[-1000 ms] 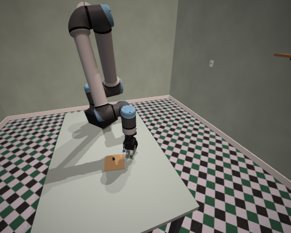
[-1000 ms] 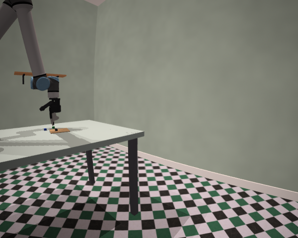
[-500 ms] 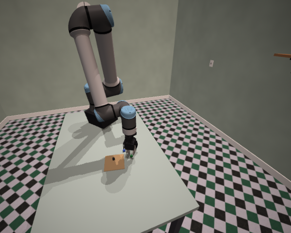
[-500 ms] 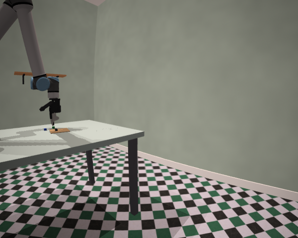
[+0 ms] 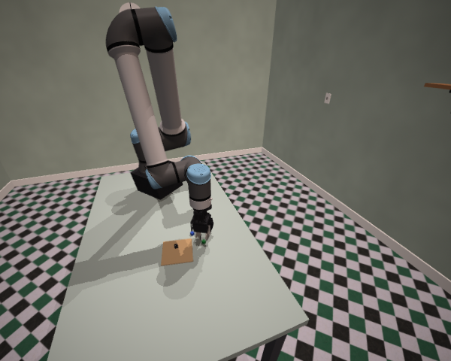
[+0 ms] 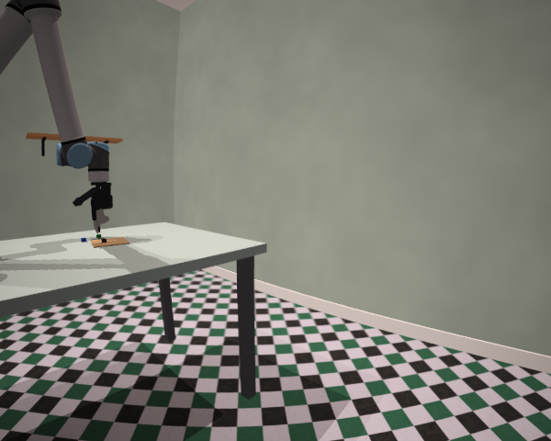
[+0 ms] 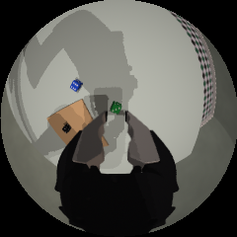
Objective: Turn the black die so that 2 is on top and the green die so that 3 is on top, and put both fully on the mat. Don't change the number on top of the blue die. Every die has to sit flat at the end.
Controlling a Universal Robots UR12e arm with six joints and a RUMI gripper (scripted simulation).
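Observation:
The green die (image 5: 204, 241) (image 6: 98, 235) (image 7: 116, 107) is off the mat, beside its edge, just past my fingertips in the wrist view. My gripper (image 5: 202, 238) (image 6: 97, 231) (image 7: 116, 112) points down over it, with the fingers parted by a narrow gap and nothing held. The black die (image 5: 176, 246) (image 6: 104, 240) (image 7: 66, 127) sits on the orange-brown mat (image 5: 171, 258) (image 6: 118, 241) (image 7: 77, 114). The blue die (image 5: 192, 233) (image 6: 84, 240) (image 7: 76, 85) is on the table, off the mat. The top numbers are too small to read surely.
The pale table (image 5: 132, 310) (image 6: 195, 244) (image 7: 158, 74) carries the mat and the arm's base. Arm shadows fall across the table and part of the mat. The blue die stands near the mat's edge, close to the gripper. A wall shelf (image 5: 445, 86) is far from the table.

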